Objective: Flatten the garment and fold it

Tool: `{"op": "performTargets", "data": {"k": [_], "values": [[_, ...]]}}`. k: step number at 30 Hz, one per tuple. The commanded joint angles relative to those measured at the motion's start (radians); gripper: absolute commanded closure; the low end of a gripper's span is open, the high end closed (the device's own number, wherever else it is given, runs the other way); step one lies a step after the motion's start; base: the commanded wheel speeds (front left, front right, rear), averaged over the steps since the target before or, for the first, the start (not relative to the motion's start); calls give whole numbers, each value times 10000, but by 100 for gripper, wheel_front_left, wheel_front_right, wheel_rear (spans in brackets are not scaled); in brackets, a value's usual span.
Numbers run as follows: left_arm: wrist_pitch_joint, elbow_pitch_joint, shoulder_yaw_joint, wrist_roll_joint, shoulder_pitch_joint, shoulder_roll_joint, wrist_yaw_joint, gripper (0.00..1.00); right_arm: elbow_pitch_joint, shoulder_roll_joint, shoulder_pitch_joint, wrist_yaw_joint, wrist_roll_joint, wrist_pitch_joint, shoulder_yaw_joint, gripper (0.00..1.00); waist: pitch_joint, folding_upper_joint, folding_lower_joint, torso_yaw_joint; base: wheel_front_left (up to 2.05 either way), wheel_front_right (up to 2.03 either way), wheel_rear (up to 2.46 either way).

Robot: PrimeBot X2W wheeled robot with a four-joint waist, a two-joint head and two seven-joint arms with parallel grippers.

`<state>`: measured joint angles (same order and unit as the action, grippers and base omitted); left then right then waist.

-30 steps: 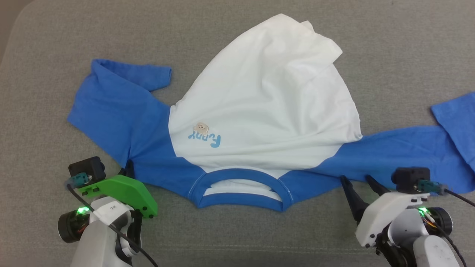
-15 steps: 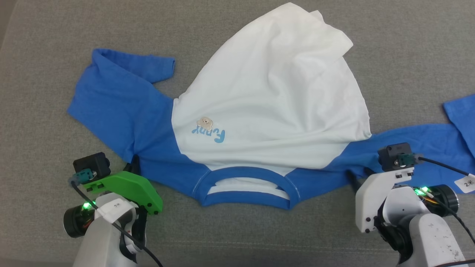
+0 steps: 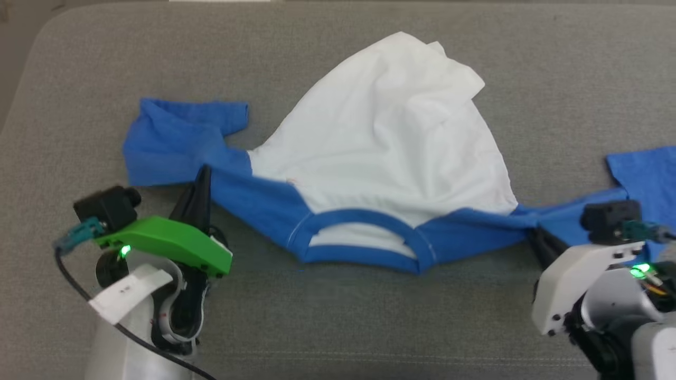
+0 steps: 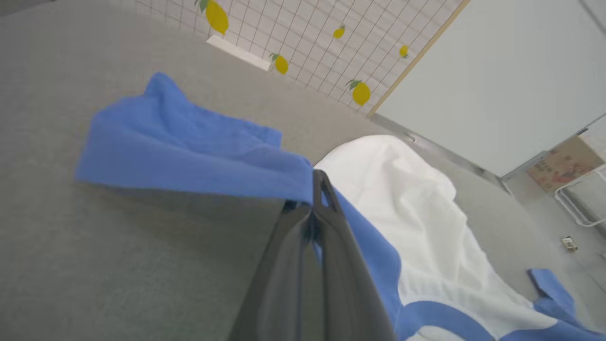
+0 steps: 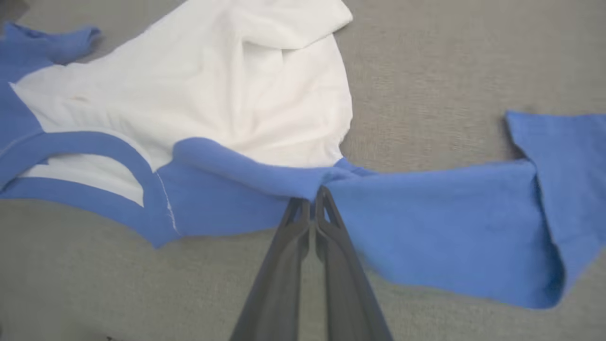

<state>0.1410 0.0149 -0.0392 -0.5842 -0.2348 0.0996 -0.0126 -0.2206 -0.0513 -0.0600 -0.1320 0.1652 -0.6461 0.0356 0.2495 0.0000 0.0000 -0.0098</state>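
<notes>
The garment (image 3: pixel 391 132) lies on the grey surface, its white body bunched toward the far side and its blue collar (image 3: pixel 364 221) facing me. My left gripper (image 3: pixel 203 171) is shut on the blue shoulder fabric beside the left sleeve (image 3: pixel 169 142) and holds it raised. In the left wrist view the fingertips (image 4: pixel 318 177) pinch a blue fold of the garment (image 4: pixel 416 213). My right gripper (image 3: pixel 533 232) is shut on the blue cloth at the right shoulder, where the right sleeve (image 3: pixel 639 169) begins. The right wrist view shows its fingertips (image 5: pixel 315 194) clamped on a gathered blue ridge of the garment (image 5: pixel 227 85).
The grey padded surface (image 3: pixel 338 327) runs wide in front of the collar and has a rounded corner at the far left. Past its far edge, the left wrist view shows a lemon-patterned grid wall (image 4: pixel 303 38), a white panel (image 4: pixel 497 71) and a cardboard box (image 4: pixel 563 163).
My right gripper went from open to shut on the blue shoulder cloth. Both grippers have lifted the shoulders, so the near edge of the shirt is pulled up and taut. The camera has shifted.
</notes>
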Motion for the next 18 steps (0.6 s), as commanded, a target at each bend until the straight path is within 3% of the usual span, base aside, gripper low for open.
{"op": "performTargets", "data": {"k": [1, 4, 9, 12, 18], "values": [[289, -572, 5, -328, -330, 23, 206, 100, -649, 11, -29, 13, -221, -229, 34, 100, -261, 0, 0, -155, 0, 0, 0], [1065, -1597, -103, -697, -720, 254, 384, 100, -1783, -159, -397, 13, -641, -809, -27, 100, -367, 0, 0, -254, 0, 0, 0], [2590, -2923, -90, -1697, -2106, 337, 144, 100, -2680, -1435, -2070, 13, -722, -1772, -202, 100, -260, 0, 0, -466, 0, 0, 0], [3195, -3041, 49, -1958, -3225, 451, -156, 100, -2466, -2144, -3486, 13, -538, -2135, -317, 100, -3, 0, 0, -615, 0, 0, 0], [3730, -2336, 420, -2344, -5906, 313, -975, 100, -874, -3171, -6904, 13, -264, -2326, -705, 100, 1019, 0, 0, -884, 0, 0, 0]]}}
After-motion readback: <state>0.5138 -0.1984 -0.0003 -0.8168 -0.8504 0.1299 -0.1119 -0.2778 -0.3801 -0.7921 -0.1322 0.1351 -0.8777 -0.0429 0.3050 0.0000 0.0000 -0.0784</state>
